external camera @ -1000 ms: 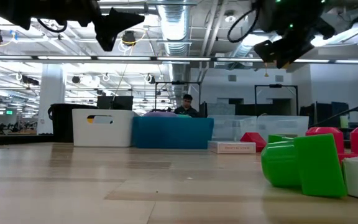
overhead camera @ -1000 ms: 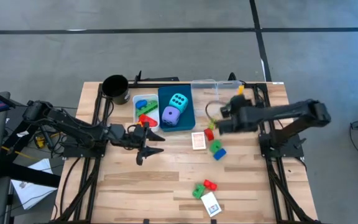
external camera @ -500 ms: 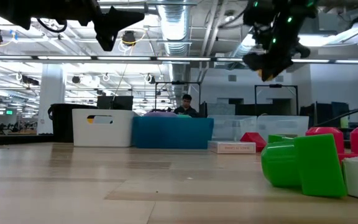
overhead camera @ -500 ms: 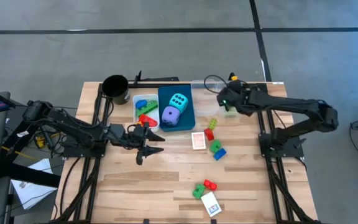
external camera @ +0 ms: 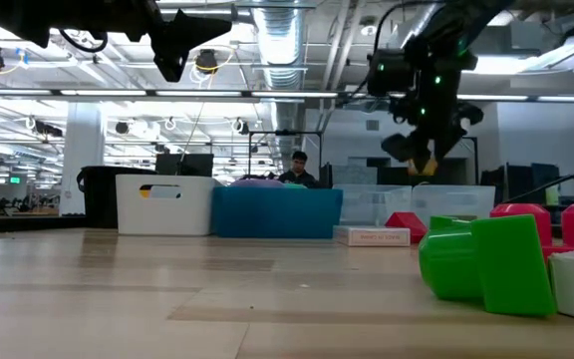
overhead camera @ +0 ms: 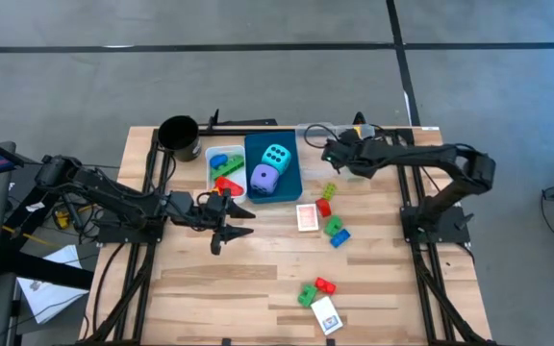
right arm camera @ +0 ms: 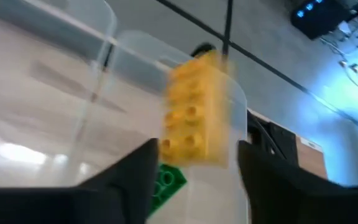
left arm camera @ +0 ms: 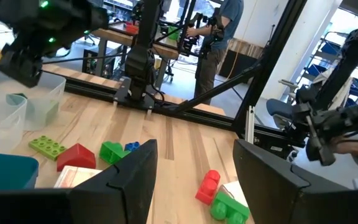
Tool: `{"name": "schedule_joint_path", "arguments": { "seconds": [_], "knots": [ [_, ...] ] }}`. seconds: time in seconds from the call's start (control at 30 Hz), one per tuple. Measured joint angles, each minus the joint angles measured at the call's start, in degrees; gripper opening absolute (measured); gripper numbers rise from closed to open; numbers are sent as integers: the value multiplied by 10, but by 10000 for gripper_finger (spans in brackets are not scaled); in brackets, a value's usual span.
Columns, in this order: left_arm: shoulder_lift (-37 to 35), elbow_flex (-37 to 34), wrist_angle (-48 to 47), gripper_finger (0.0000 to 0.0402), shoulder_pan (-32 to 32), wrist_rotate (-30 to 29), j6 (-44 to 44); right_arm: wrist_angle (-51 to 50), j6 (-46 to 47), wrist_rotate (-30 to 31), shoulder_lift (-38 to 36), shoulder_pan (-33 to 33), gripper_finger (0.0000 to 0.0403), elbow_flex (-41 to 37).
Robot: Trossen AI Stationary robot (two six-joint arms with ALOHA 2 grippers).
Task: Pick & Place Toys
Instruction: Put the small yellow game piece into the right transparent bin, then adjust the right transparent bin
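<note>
The right gripper (overhead camera: pixel 330 152) is hovering over the clear bin (overhead camera: pixel 308 135) at the table's far edge. In the right wrist view a yellow brick (right arm camera: pixel 194 118) is sitting between its parted fingers (right arm camera: pixel 135 171); whether they are gripping it cannot be told. A green brick (right arm camera: pixel 166 182) is lying in the bin below. The left gripper (overhead camera: pixel 241 219) is waiting with fingers apart above bare wood, near the white bin (overhead camera: pixel 223 169). The blue bin (overhead camera: pixel 272 165) is holding a cyan die (overhead camera: pixel 276 155) and a purple die (overhead camera: pixel 264 179). Loose bricks (overhead camera: pixel 333 229) and a card (overhead camera: pixel 307 218) are lying on the wooden table (overhead camera: pixel 258 279). The low view is showing a person (external camera: pixel 298 170) in the room beyond.
</note>
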Motion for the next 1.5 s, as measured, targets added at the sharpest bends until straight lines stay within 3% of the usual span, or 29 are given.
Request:
{"name": "schedule_joint_path", "arguments": {
  "seconds": [0.17, 0.33, 0.57, 0.63, 0.77, 0.9, 1.2, 1.3, 1.5],
  "knots": [
    [0, 0, 0, 204, 0, 0, 0, -27, -6, -2, 24, -13, 296, 0],
    [0, 0, 0, 204, 0, 0, 26, -53, -12, -21, 23, -11, 323, 0],
    [0, 0, 0, 204, 0, -2, 59, -42, -109, -246, 16, 54, 315, 1],
    [0, 0, 0, 204, 0, -3, 60, -46, -111, -277, 17, 90, 312, 0],
    [0, 0, 0, 204, 0, -3, 60, -53, -102, -283, 17, 158, 311, 0],
    [0, 0, 0, 204, 0, -5, 60, -82, -68, -227, 17, 198, 310, 0],
    [0, 0, 0, 204, 0, -5, 60, -122, -31, -135, 17, 203, 310, 0],
    [0, 0, 0, 204, 0, -5, 60, -135, -12, -153, 13, 190, 310, 1],
    [0, 0, 0, 204, 0, -5, 60, -163, -17, -251, 13, 151, 310, 1]
  ]
}}
